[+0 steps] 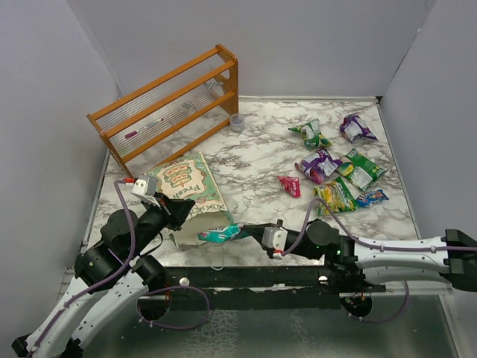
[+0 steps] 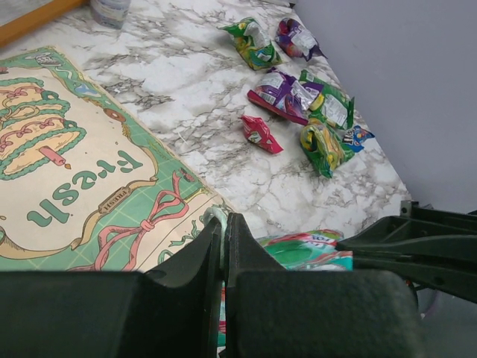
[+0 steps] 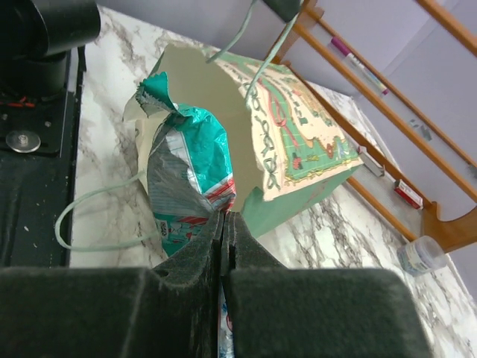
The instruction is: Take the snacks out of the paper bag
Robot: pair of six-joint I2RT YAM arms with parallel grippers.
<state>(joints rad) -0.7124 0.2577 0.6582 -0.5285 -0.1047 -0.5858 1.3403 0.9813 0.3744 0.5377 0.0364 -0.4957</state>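
The green paper bag lies on the table with its printed front up and its mouth toward me. My left gripper is shut on the bag's pale green handle at the mouth. My right gripper is shut on a teal and red snack packet just outside the mouth; the packet also shows in the right wrist view and the left wrist view. Several other snack packets lie in a group at the right of the table.
An orange wooden rack stands at the back left, with a small clear cup beside it. Grey walls close in the table on three sides. A red packet lies nearest the middle.
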